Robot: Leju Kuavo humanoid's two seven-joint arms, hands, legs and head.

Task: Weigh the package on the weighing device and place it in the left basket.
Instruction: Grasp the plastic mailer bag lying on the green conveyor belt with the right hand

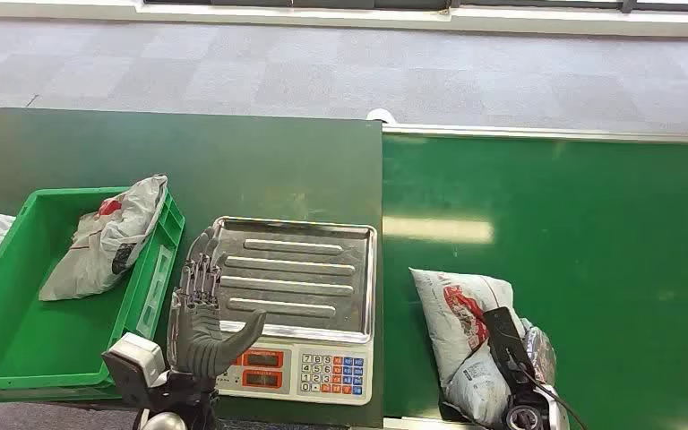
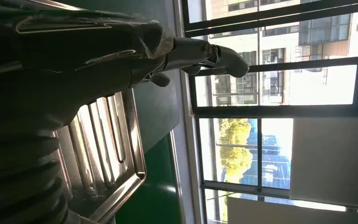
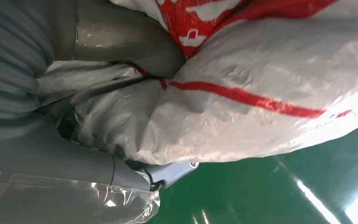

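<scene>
two hands: left hand (image 1: pixel 202 313) spread beside scale (image 1: pixel 300 296); right hand (image 1: pixel 515 367) clasps package (image 1: pixel 461 322).

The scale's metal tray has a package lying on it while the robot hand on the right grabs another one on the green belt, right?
Not quite. The head view shows the scale's metal tray bare; the other package lies in the green basket on the left. The rest holds: the right robot hand grips a package on the green belt.
</scene>
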